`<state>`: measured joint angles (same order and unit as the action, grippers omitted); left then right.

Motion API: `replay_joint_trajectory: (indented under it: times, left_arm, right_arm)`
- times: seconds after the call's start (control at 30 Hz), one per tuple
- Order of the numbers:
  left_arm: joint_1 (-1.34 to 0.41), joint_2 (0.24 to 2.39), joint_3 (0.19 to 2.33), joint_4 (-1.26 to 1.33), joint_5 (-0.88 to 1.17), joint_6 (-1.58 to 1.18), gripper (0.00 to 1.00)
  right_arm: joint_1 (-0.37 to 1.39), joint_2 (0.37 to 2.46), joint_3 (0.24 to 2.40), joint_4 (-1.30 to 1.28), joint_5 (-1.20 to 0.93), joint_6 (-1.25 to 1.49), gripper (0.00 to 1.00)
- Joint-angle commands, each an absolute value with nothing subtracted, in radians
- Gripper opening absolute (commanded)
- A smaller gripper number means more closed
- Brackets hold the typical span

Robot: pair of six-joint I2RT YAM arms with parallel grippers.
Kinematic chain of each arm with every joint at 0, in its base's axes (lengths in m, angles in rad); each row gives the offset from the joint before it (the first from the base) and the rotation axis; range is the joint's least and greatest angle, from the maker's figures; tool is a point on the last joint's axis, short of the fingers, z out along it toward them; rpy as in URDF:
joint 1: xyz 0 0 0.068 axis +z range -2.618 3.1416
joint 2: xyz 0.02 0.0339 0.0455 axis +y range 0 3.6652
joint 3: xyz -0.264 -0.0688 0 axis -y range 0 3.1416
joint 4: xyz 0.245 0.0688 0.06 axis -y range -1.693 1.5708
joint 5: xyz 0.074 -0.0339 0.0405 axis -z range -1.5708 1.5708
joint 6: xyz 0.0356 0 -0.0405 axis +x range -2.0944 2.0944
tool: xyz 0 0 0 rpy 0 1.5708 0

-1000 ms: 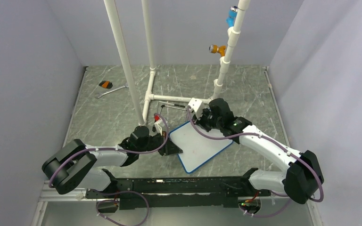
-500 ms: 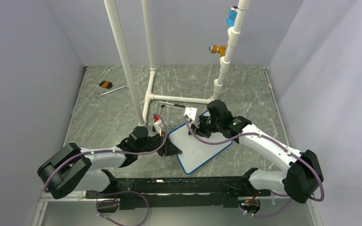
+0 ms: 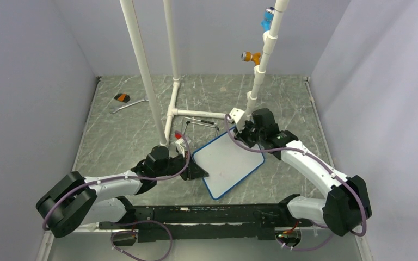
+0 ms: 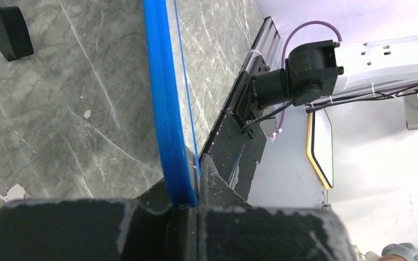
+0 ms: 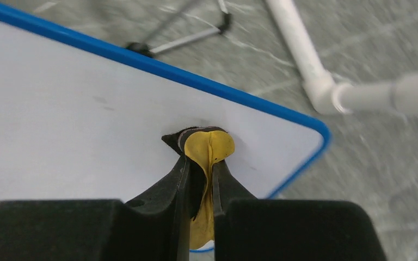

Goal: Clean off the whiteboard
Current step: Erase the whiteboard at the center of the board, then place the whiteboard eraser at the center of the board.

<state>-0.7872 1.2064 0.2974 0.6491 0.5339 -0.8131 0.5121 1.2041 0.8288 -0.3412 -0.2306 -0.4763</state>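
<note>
Blue-framed and white-faced, the whiteboard point(image 3: 229, 165) lies at the middle of the grey marbled desk point(image 3: 120, 136), turned on a diagonal between my two arms. My left gripper point(image 3: 196, 169) is clamped on its left edge. In the left wrist view the blue frame point(image 4: 166, 109) runs straight into the closed left gripper point(image 4: 188, 202), with the desk to one side of it. My right gripper point(image 3: 240, 130) is over the board's far right corner, pinched narrow on a yellow cloth point(image 5: 207, 149). In the right wrist view the cloth bulges out from the tip of the right gripper point(image 5: 198, 155) and presses onto the white face point(image 5: 60, 109), just inside the rounded corner. The face looks plain white from above; up close I see only a couple of faint smudges and cannot tell whether they are ink. Beyond the board stands a white pipe frame point(image 3: 171, 81), and well apart, at the far left of the desk, lies a wrench point(image 3: 129, 104).
</note>
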Motion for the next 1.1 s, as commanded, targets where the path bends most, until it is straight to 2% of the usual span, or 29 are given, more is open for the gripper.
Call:
replay_joint_trajectory:
  times: [0.0, 0.3, 0.63, 0.9, 1.07]
  left_arm:
    - [-0.81, 1.119, 0.312, 0.72, 0.644, -0.711, 0.0]
    - [-0.801, 0.969, 0.28, 0.561, 0.598, -0.65, 0.0]
    - [-0.783, 0.758, 0.361, 0.128, 0.542, -0.495, 0.0]
    - [-0.781, 0.652, 0.514, -0.202, 0.491, -0.36, 0.0]
    - [-0.779, 0.632, 0.579, -0.265, 0.507, -0.308, 0.0]
  right_arm:
    - [0.433, 1.227, 0.816, -0.301, -0.076, -0.453, 0.0]
    - [0.276, 1.227, 0.844, -0.385, -0.211, -0.47, 0.0]
    - [0.109, 1.107, 0.813, -0.399, -0.315, -0.5, 0.0]
    - [-0.086, 1.3, 0.867, -0.538, -0.534, -0.539, 0.0]
    - [-0.094, 1.416, 0.865, -0.509, -0.462, -0.512, 0.02]
